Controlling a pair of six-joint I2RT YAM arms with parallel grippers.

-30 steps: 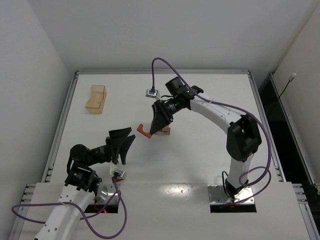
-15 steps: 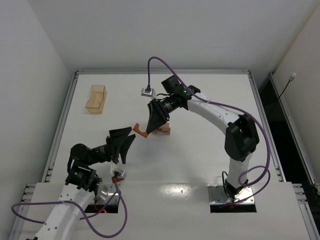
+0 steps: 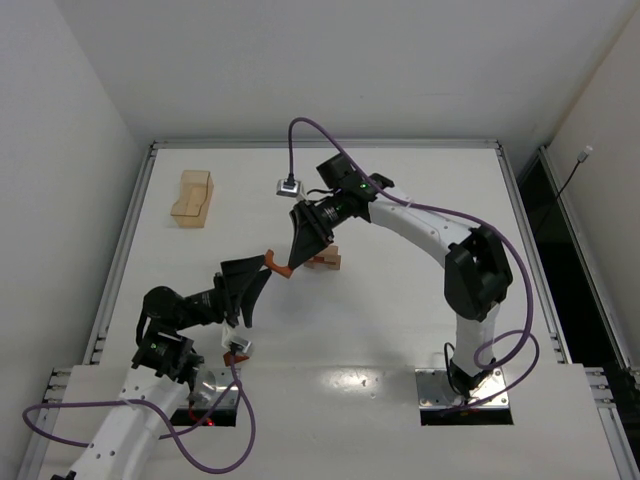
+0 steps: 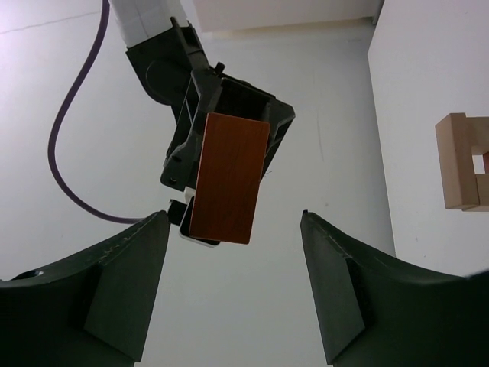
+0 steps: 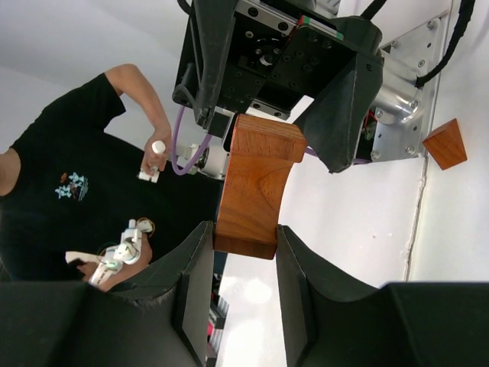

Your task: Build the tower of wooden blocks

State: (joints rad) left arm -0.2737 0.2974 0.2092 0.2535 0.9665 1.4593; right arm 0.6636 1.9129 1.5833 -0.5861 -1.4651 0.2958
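Note:
My right gripper (image 5: 243,237) is shut on a reddish-brown arch-shaped block (image 5: 256,187) and holds it in the air. In the top view the block (image 3: 279,266) hangs just off the tips of my left gripper (image 3: 254,284), which is open and holds nothing. The left wrist view shows the block (image 4: 229,177) straight ahead, beyond and between the open fingers (image 4: 126,283). A few small tan and reddish blocks (image 3: 325,260) lie on the table under the right arm. A reddish wedge block (image 5: 445,143) lies near the left arm's base.
A larger pale wooden piece (image 3: 190,198) stands at the far left of the table; the left wrist view shows the small tan blocks at its right edge. A person in a black shirt (image 5: 69,176) stands beyond the table's near edge.
The right gripper has carried the reddish-brown block left, closer to the left gripper's tips. The left jaws have narrowed slightly.

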